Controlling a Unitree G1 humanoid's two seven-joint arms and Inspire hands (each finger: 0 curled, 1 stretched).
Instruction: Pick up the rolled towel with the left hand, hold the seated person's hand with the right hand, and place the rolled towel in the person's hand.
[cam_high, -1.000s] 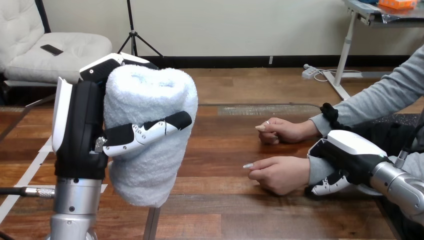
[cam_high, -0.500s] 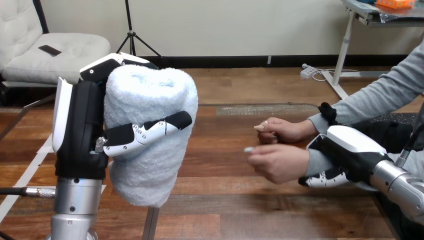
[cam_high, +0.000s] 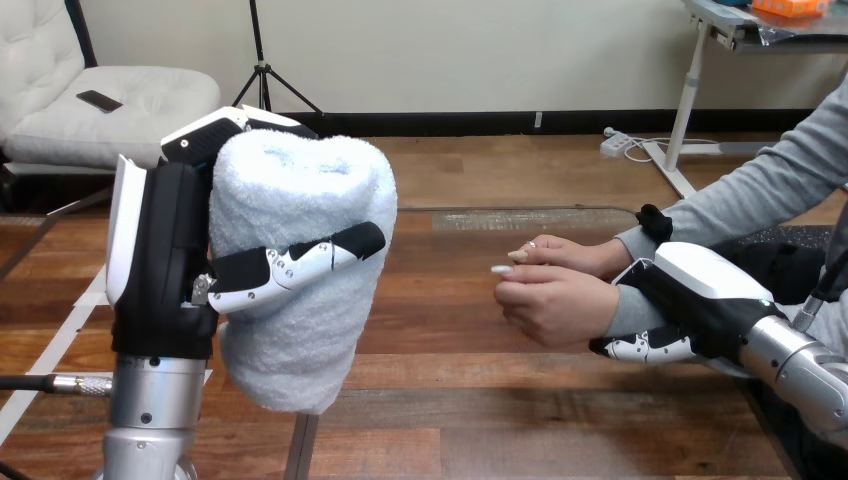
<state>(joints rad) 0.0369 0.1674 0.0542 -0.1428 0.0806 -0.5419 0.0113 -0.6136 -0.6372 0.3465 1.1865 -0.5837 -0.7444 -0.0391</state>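
Observation:
A pale blue rolled towel (cam_high: 300, 260) stands upright in my left hand (cam_high: 160, 250), high above the table at the view's left; the thumb and fingers curl round it. At the right my right hand (cam_high: 690, 300) is wrapped round the wrist of the person's nearer hand (cam_high: 555, 305), fingers curled under the grey sleeve. That hand is lifted off the table, loosely closed. The person's farther hand (cam_high: 565, 255) rests on the table just behind it.
The wooden table (cam_high: 450, 400) stretches between the towel and the person's hands. The person's grey-sleeved arms come in from the right edge.
My right hand has raised the person's nearer hand off the table and carried it slightly up and away. The left hand and the towel have stayed in place.

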